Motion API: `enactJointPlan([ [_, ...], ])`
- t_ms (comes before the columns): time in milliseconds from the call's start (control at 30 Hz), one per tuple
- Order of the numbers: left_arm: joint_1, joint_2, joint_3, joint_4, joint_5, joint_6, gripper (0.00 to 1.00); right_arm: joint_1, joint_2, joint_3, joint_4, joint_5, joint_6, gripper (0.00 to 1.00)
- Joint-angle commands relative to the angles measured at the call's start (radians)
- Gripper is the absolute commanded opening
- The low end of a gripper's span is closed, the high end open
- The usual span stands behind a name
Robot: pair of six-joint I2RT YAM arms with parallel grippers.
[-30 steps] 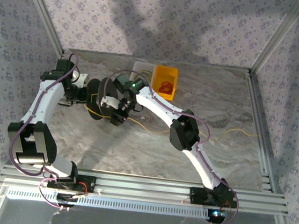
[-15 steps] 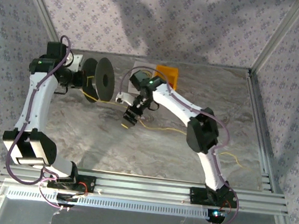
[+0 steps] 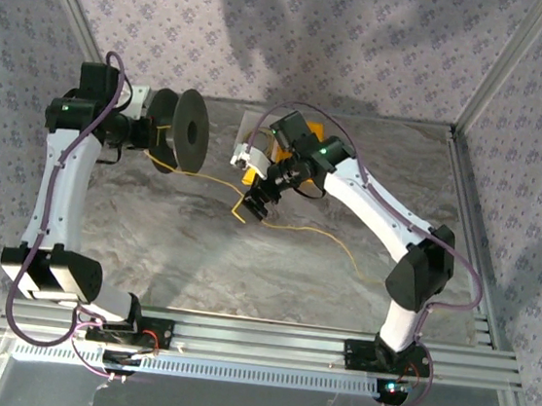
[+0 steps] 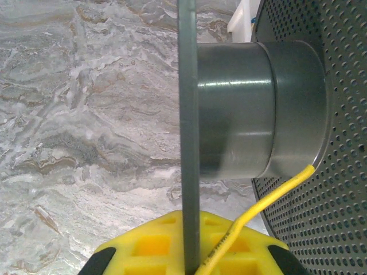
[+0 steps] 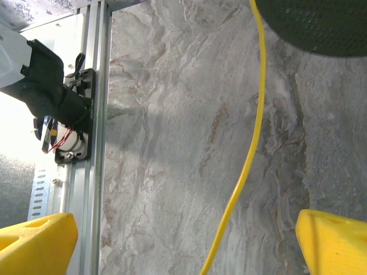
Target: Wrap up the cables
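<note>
Clamping dark grey spool (image 4: 252, 109) by its flange in left tool (image 4: 189, 255), with right tool (image 5: 183, 243) released wide, straddling yellow cord (image 5: 253, 143) over counter (image 5: 166, 149).

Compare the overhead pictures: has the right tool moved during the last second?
Yes. The right tool has shifted rightward, toward the table's right-hand rail, and its jaws now stand open over the yellow cord.

Left arm (image 3: 64, 170), right arm (image 3: 379, 201): white links, black joints, purple cables (image 3: 120, 83); green wrist LED (image 3: 323, 151); yellow claw pads (image 5: 35, 245).
</note>
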Motion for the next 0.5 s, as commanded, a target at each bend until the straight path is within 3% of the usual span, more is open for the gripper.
enactJointPlan([
  [0, -0.010, -0.081, 0.096, 0.019, 0.029, -0.028, 0.00, 0.003, -0.075, -0.113, 0.049, 0.028, 0.039, 0.98],
  [67, -0.013, -0.092, 0.127, 0.008, 0.037, -0.034, 0.00, 0.002, -0.110, -0.176, 0.077, 0.045, 0.055, 0.93],
  [133, -0.015, -0.100, 0.162, -0.005, 0.040, -0.041, 0.00, 0.003, -0.140, -0.230, 0.094, 0.060, 0.071, 0.80],
  [367, -0.015, -0.113, 0.312, -0.053, 0.047, -0.051, 0.00, 0.015, -0.238, -0.417, 0.184, 0.165, 0.120, 0.04],
  [467, -0.015, -0.109, 0.347, -0.058, 0.079, -0.061, 0.00, -0.020, -0.251, -0.453, 0.224, 0.166, 0.132, 0.00],
])
